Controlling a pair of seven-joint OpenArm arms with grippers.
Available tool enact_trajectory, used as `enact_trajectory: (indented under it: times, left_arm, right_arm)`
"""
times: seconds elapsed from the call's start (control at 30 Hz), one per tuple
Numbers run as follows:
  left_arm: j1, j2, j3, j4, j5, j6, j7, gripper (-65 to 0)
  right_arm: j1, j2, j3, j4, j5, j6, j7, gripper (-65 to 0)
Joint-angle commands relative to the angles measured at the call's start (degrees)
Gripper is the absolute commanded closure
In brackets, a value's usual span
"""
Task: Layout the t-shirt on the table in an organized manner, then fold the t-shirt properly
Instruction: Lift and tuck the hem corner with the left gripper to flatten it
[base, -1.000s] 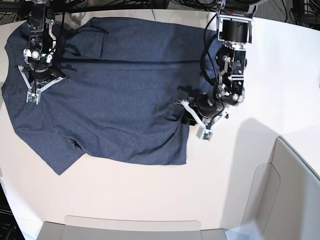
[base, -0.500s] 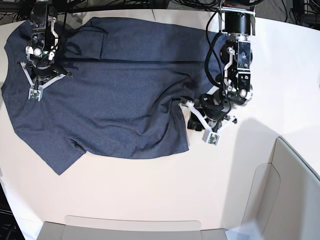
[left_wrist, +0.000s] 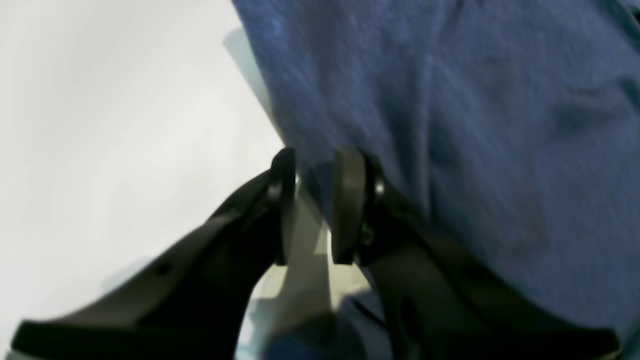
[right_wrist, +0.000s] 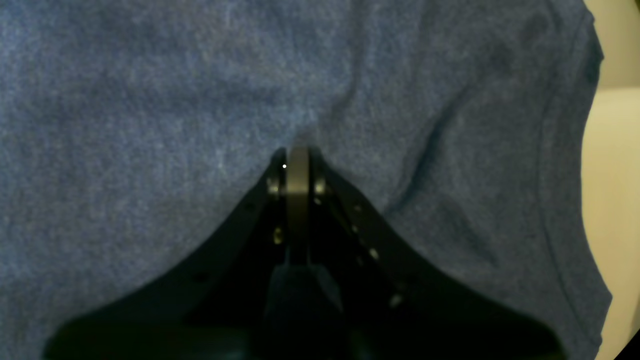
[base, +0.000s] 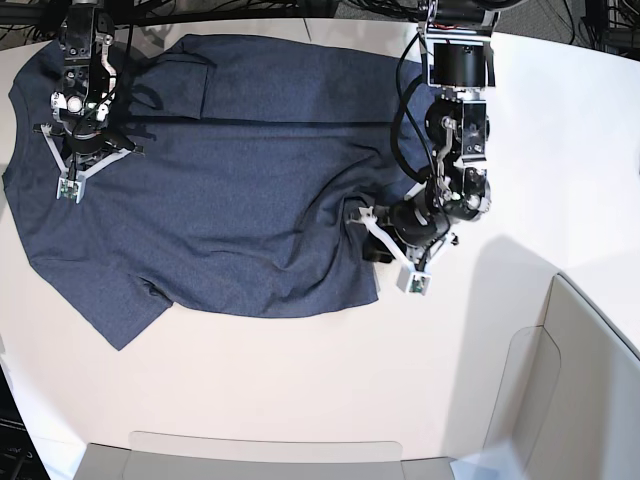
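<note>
navy t-shirt (base: 230, 170) lies spread on the white worktop (base: 300, 380). left claw (left_wrist: 312, 205) at the shirt's edge, jaws parted, nothing clearly gripped. right claw (right_wrist: 296, 172) clenched, tips held well above the shirt cloth. grey-beige bin (base: 590, 390) alongside; contents not visible.

One t-shirt (base: 220, 180), one table (base: 330, 390), two tools, left tool (base: 388, 262), right tool (base: 68, 170)
</note>
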Motion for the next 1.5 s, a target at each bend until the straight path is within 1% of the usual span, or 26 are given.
enact_trajectory:
  times: [0.0, 0.07, 0.13, 0.23, 0.3, 0.37, 0.4, 0.53, 0.63, 0.7, 0.83, 0.87, 0.97, 1.03, 1.13, 1.2, 1.3, 1.43, 1.47]
  left_arm:
    - [-1.4, 0.0, -1.3, 0.5, -0.6, -0.1, -0.5, -15.9]
    - [-1.5, 1.0, -3.7, -0.3, -2.1, -0.1, 1.0, -20.3]
    - [-1.6, 1.0, -6.2, -1.3, -5.7, -0.1, 2.7, -23.1]
    - [-3.9, 0.7, -10.0, -4.3, -12.3, -0.1, 6.4, -23.9]
    - [-5.4, 0.7, -14.4, -9.0, -17.1, -0.1, 9.8, -24.0]
    - [-6.9, 0.6, -18.2, -13.6, -21.6, -0.1, 12.1, -24.0]
    - [-7.4, 0.0, -19.8, -15.9, -23.8, -0.1, 13.0, -24.0]
    - [-7.7, -1.4, -21.3, -22.0, -31.0, -0.1, 14.4, -24.0]
    - [-7.4, -1.5, -21.1, -23.2, -33.6, -0.1, 14.5, -24.0]
    - [-6.7, -1.4, -20.6, -23.3, -34.0, 0.2, 14.5, -24.0]
    - [-5.4, -1.3, -15.1, -22.9, -33.7, 0.9, 14.3, -23.7]
    - [-5.4, -1.3, -13.7, -22.8, -33.6, 2.1, 14.0, -23.7]
    - [-5.4, -1.8, -9.9, -22.2, -33.6, 8.4, 12.0, -23.7]
    - [-5.3, -2.0, -7.4, -20.2, -33.5, 11.3, 10.7, -23.7]
    - [-4.5, -3.3, -3.8, -17.1, -33.5, 14.5, 10.1, -23.7]
    - [-4.5, -3.5, -1.9, -15.6, -33.5, 16.2, 10.1, -23.8]
    - [-4.6, -3.5, 0.0, -15.1, -33.8, 16.7, 10.3, -24.0]
    - [-4.7, -2.9, 0.1, -15.1, -34.0, 16.5, 10.4, -24.0]
    - [-4.9, -2.3, 0.1, -15.1, -34.0, 16.5, 10.4, -24.0]
  right_arm:
    - [0.4, 0.6, 0.3, 1.1, -0.5, -0.1, 1.0, 0.0]
    - [0.0, 0.6, 0.3, 1.1, -0.4, -0.1, 1.0, 0.0]
    - [-0.2, 0.6, 0.3, 1.1, -0.4, -0.1, 1.0, 0.0]
    - [-0.3, 0.6, 0.3, 2.0, -0.4, -0.1, 1.0, 0.0]
    - [-0.4, 0.6, 0.2, 2.5, -0.4, -0.1, 1.0, 0.0]
    - [-0.4, 0.6, 0.2, 3.1, -0.4, -0.1, 1.0, 0.0]
    - [-0.6, 0.6, 0.2, 3.4, -0.4, -0.1, 1.0, 0.0]
    - [-1.1, 0.5, 0.2, 4.3, -0.4, -0.1, 1.0, 0.0]
    - [-1.1, 0.5, -1.3, 4.3, -0.4, -0.1, 1.0, 0.0]
    - [-1.2, 0.5, -1.9, 4.4, -0.4, -0.1, 1.0, 0.0]
    - [-1.5, 0.2, -1.9, 4.5, -0.4, -0.1, 1.0, 0.0]
    - [-1.5, -0.1, -1.9, 4.5, -0.4, -0.1, 1.0, 0.0]
    - [-1.5, -0.2, -1.9, 4.5, -0.5, -0.1, 1.0, 0.0]
    - [-1.5, -0.2, -1.9, 4.5, -0.5, -0.1, 1.0, 0.0]
    - [-1.5, -0.2, -1.9, 4.5, -0.5, -0.1, 1.0, 0.0]
    - [-1.5, -0.2, -1.9, 4.5, -0.5, -0.1, 1.0, 0.0]
    - [-1.5, -0.2, -1.9, 4.5, -0.4, -0.1, 1.0, 0.0]
    - [-1.5, -0.2, -1.9, 4.5, -0.4, -0.1, 1.0, 0.0]
    - [-1.5, -0.2, -1.9, 4.5, -0.4, -0.1, 1.0, 0.0]
